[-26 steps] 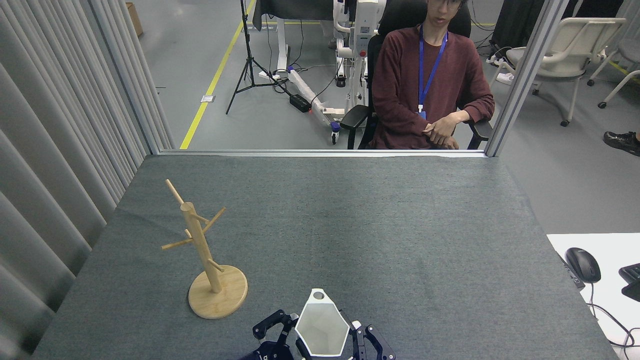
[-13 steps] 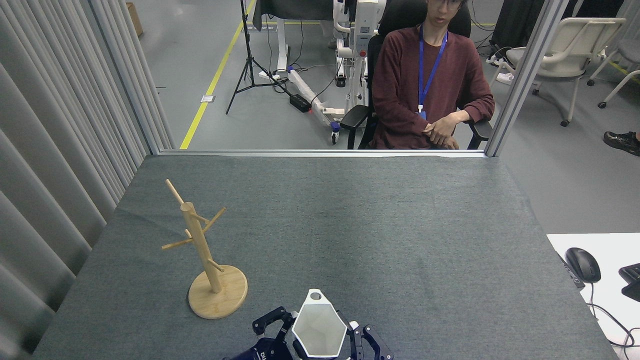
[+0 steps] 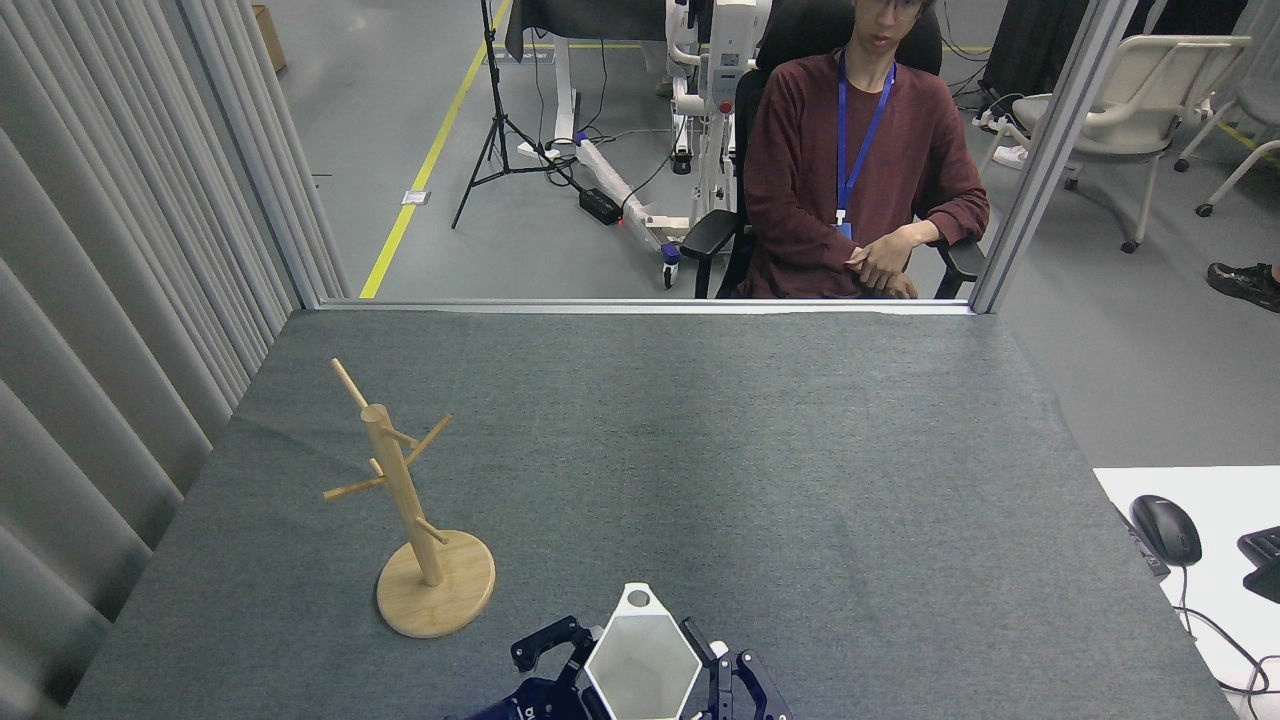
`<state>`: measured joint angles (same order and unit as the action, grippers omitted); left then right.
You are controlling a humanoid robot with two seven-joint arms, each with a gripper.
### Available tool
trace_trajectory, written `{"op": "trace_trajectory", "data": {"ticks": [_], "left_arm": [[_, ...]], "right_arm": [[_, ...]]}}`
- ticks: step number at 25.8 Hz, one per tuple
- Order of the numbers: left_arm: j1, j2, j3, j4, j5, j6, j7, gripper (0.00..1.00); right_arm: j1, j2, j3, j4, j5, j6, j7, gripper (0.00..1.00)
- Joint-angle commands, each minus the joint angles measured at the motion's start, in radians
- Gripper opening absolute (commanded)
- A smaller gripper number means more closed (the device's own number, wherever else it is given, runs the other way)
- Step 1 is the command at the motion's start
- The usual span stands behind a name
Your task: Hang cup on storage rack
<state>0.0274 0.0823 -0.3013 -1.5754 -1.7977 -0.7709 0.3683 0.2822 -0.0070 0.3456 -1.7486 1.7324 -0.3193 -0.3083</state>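
The white hexagonal cup is at the bottom centre of the head view, its mouth facing up at me and its pierced rim tab pointing away. Dark blue fingers stand on both sides of it, so my left gripper is shut on the cup just above the table's near edge. The storage rack, a bamboo post with angled pegs on a round disc base, stands upright on the table to the left of the cup and a little farther back. My right gripper is open beside the cup.
Grey felt covers the table. A person sits in a chair just beyond the far edge. A curtain lines the left side. A white desk with a mouse adjoins the right edge.
The held cup looks about the same as before, and my left gripper has risen slightly. The rack has not moved.
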Motion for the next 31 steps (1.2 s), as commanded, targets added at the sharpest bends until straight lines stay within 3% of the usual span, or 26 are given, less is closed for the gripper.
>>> {"op": "trace_trajectory", "data": {"ticks": [1, 5, 8, 10, 12, 15, 17, 19, 21, 23, 27, 29, 31], "left_arm": [[0.000, 0.001, 0.001, 0.000, -0.002, 0.001, 0.003, 0.37], [0.000, 0.001, 0.001, 0.000, -0.002, 0.002, 0.003, 0.37], [0.000, -0.001, 0.001, 0.000, -0.003, 0.002, 0.003, 0.37], [0.000, -0.002, 0.001, -0.001, -0.003, 0.004, 0.003, 0.37], [0.002, -0.001, 0.002, -0.001, -0.005, 0.007, 0.003, 0.38], [0.006, -0.003, 0.022, -0.005, -0.003, 0.008, 0.003, 0.38], [0.034, -0.003, 0.044, -0.008, -0.003, 0.008, 0.003, 0.38], [0.049, -0.003, 0.073, -0.008, -0.003, 0.007, 0.004, 0.38], [0.063, -0.010, 0.122, -0.015, -0.003, 0.013, 0.004, 0.39], [0.069, -0.015, 0.211, -0.038, -0.002, 0.031, 0.003, 0.39], [0.095, -0.016, 0.456, -0.029, 0.031, 0.059, 0.012, 0.39], [0.144, -0.016, 0.596, -0.037, 0.118, 0.051, 0.023, 0.39], [0.187, -0.006, 0.657, -0.069, 0.190, 0.050, 0.023, 0.39]], "right_arm": [[-0.001, 0.002, 0.001, -0.017, -0.010, -0.009, -0.061, 0.98], [-0.008, 0.007, 0.004, -0.046, -0.057, -0.049, -0.150, 0.98], [-0.049, 0.036, -0.010, -0.048, -0.168, -0.046, -0.245, 0.98], [-0.104, 0.062, -0.063, -0.043, -0.303, 0.097, -0.212, 0.98], [-0.158, 0.067, -0.131, -0.020, -0.381, 0.307, -0.068, 0.98], [-0.196, 0.064, -0.269, 0.073, -0.392, 0.405, 0.170, 0.98], [-0.181, 0.047, -0.378, 0.090, -0.395, 0.358, 0.173, 0.98], [-0.103, 0.021, -0.473, 0.089, -0.395, 0.227, 0.153, 0.98], [0.006, -0.002, -0.490, 0.061, -0.390, 0.108, 0.127, 0.98], [0.060, -0.039, -0.487, 0.041, -0.386, 0.077, 0.123, 0.98], [0.071, -0.048, -0.493, 0.041, -0.378, 0.077, 0.123, 0.98], [0.074, -0.048, -0.493, 0.041, -0.369, 0.077, 0.123, 0.98], [0.071, -0.050, -0.493, 0.043, -0.367, 0.077, 0.123, 0.98]]}}
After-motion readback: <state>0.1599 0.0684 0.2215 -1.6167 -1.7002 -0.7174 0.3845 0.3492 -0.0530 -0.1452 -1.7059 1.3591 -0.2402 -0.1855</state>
